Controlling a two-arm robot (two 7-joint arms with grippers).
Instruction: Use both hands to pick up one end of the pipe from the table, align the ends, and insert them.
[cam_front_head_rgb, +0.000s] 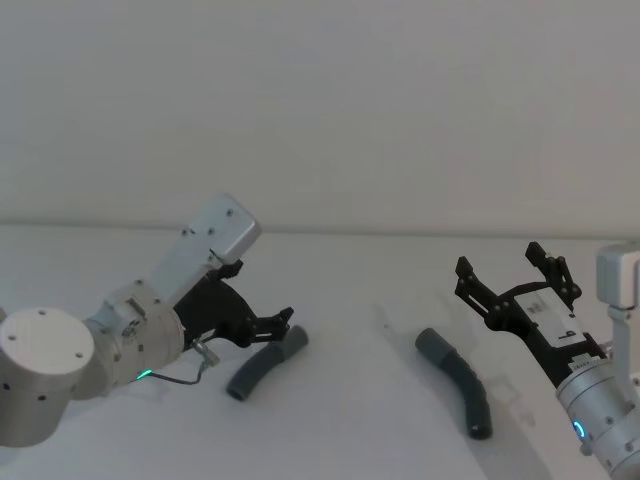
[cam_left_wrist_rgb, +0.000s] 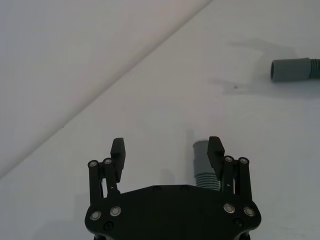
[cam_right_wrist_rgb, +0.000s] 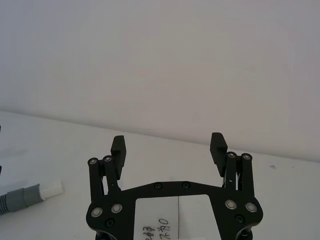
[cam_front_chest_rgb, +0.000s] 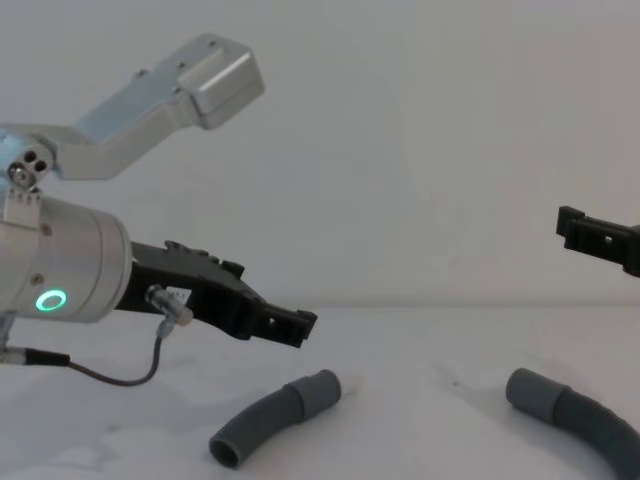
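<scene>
The short curved pipe (cam_front_head_rgb: 263, 366) lies on the white table (cam_front_head_rgb: 350, 430). My left gripper (cam_front_head_rgb: 280, 322) hovers open just above its far end (cam_front_chest_rgb: 318, 388). In the left wrist view one fingertip (cam_left_wrist_rgb: 216, 148) stands over that grey cuff (cam_left_wrist_rgb: 201, 159), and the other fingertip is well off to the side. The longer pipe (cam_front_head_rgb: 458, 378) lies to the right, its cuff (cam_left_wrist_rgb: 291, 70) facing the short one. My right gripper (cam_front_head_rgb: 512, 272) hangs open in the air above and beyond it, holding nothing. A grey cuff with a white tip (cam_right_wrist_rgb: 49, 189) shows in the right wrist view.
A plain pale wall stands behind the table. A thin cable (cam_front_chest_rgb: 120, 375) loops under the left wrist near its green ring light (cam_front_chest_rgb: 50, 299). Bare table lies between the two pipes (cam_front_chest_rgb: 430, 420).
</scene>
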